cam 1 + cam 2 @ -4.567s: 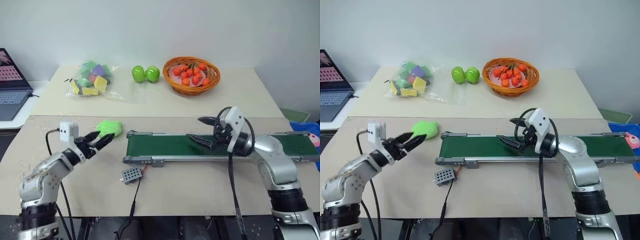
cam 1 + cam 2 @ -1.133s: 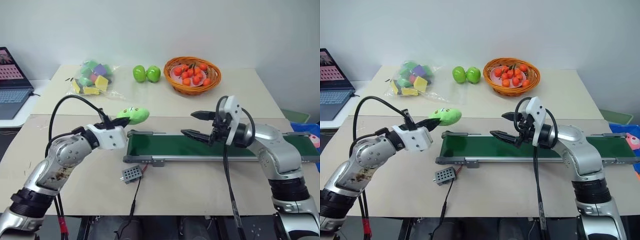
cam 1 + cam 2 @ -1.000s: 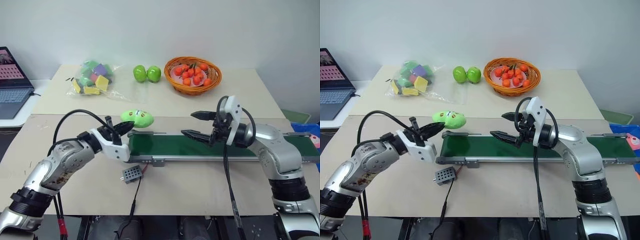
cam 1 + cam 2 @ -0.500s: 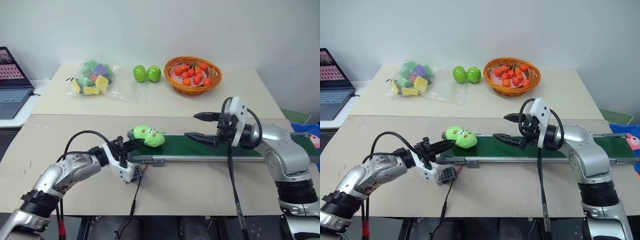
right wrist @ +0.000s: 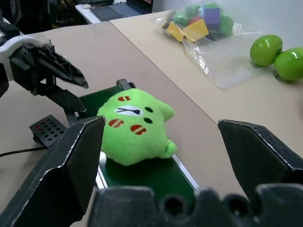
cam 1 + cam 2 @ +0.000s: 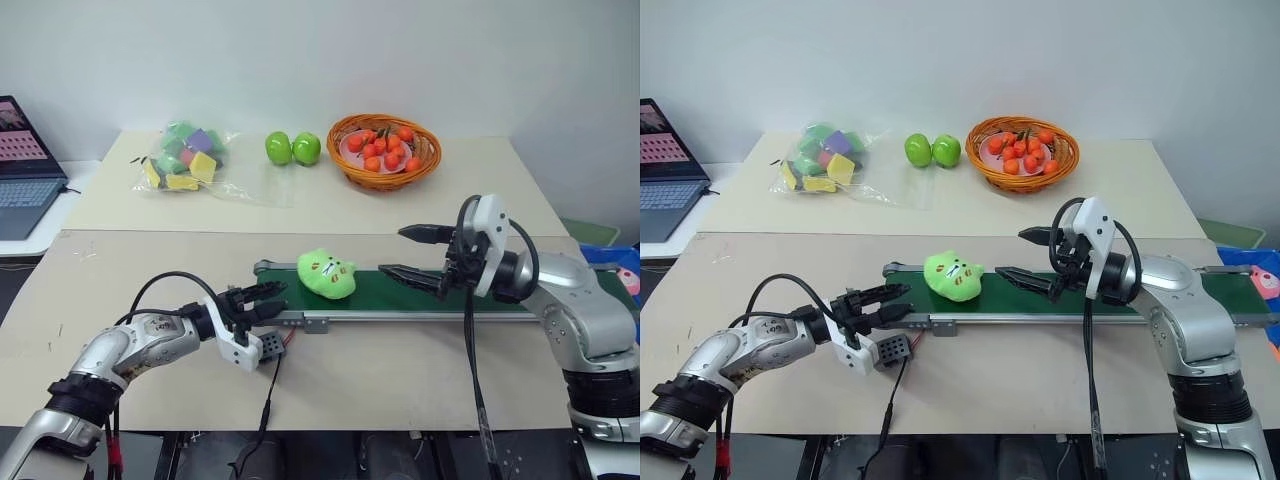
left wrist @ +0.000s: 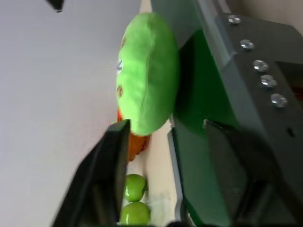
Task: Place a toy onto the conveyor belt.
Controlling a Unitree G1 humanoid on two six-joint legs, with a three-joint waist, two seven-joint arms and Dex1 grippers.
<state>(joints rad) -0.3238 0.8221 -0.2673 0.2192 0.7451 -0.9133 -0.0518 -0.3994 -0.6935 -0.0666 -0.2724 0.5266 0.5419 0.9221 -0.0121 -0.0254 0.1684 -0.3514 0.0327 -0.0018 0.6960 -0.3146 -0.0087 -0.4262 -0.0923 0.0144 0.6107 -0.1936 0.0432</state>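
The lime-green plush toy sits face-up on the left end of the dark green conveyor belt, free of both grippers. My left gripper is open just left of the toy, low beside the belt's frame, with nothing between its fingers. In the left wrist view the toy lies beyond the two spread fingers. My right gripper hovers open above the belt, to the right of the toy. The right wrist view looks at the toy and the left gripper.
A small grey box with a cable lies in front of the belt's left end. On the far table stand a basket of oranges, two green apples and a clear bag of foam blocks. A laptop sits far left.
My left gripper carried the toy down onto the belt's left end and opened, letting it go. The toy now rests further right along the belt, apart from the fingers.
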